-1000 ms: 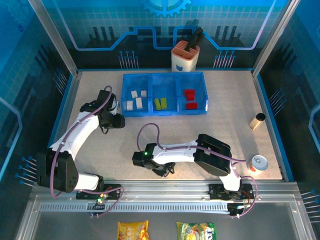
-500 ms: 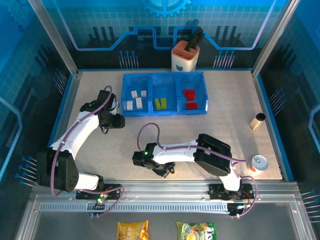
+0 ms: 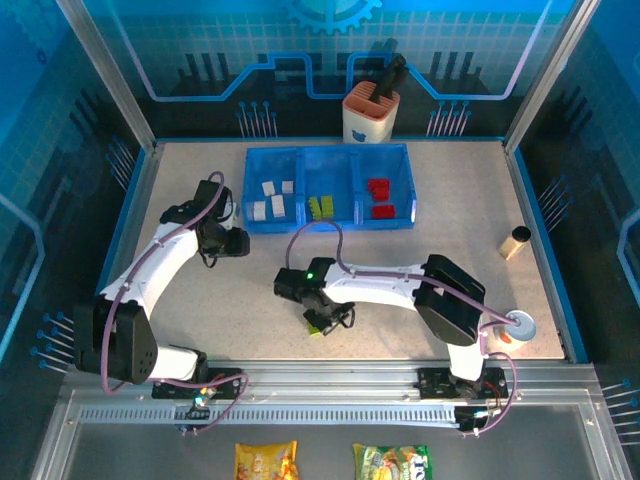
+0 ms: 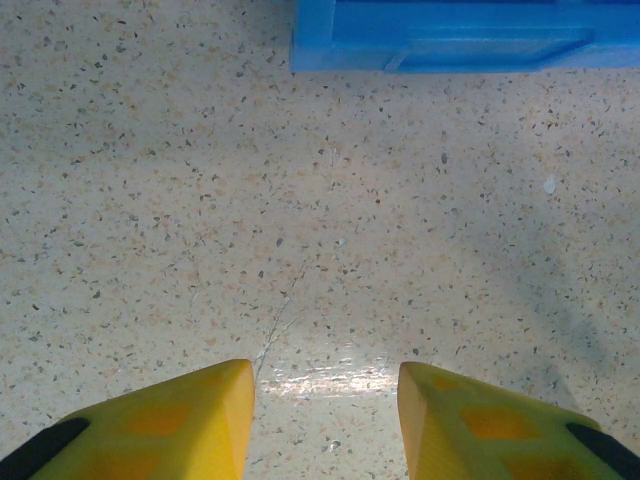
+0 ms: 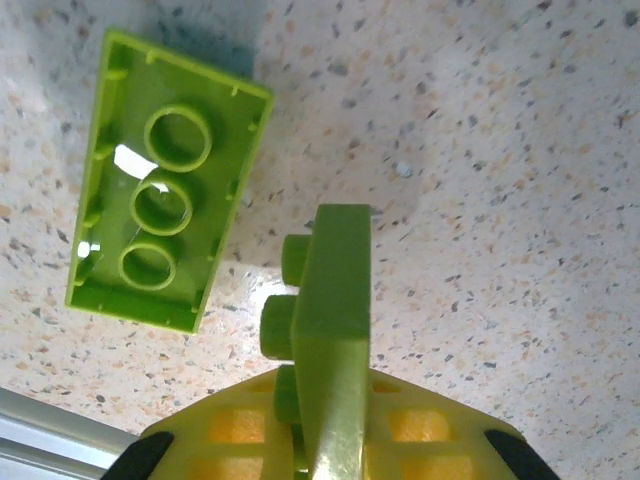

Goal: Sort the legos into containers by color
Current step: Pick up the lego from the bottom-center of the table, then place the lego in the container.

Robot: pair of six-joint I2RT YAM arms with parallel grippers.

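Note:
The blue tray (image 3: 300, 222) holds three containers: white legos (image 3: 272, 200) on the left, lime green legos (image 3: 320, 206) in the middle, red legos (image 3: 380, 197) on the right. My right gripper (image 3: 326, 316) (image 5: 330, 400) is shut on a lime green lego (image 5: 338, 300), held on edge just above the table. A second lime green lego (image 5: 165, 235) (image 3: 316, 330) lies upside down on the table just left of it. My left gripper (image 3: 240, 242) (image 4: 326, 390) hovers open over bare table, with the tray's corner (image 4: 460, 45) ahead of it.
An orange-and-white cup (image 3: 371, 112) with a black tool stands behind the tray. A tan cylinder (image 3: 515, 242) and a can (image 3: 518, 325) sit at the right side. A metal rail (image 5: 40, 420) runs along the near edge, close to the loose lego.
My right gripper has closed further on the green lego and moved away from the near edge toward the tray, uncovering the second green lego. The left arm has not moved.

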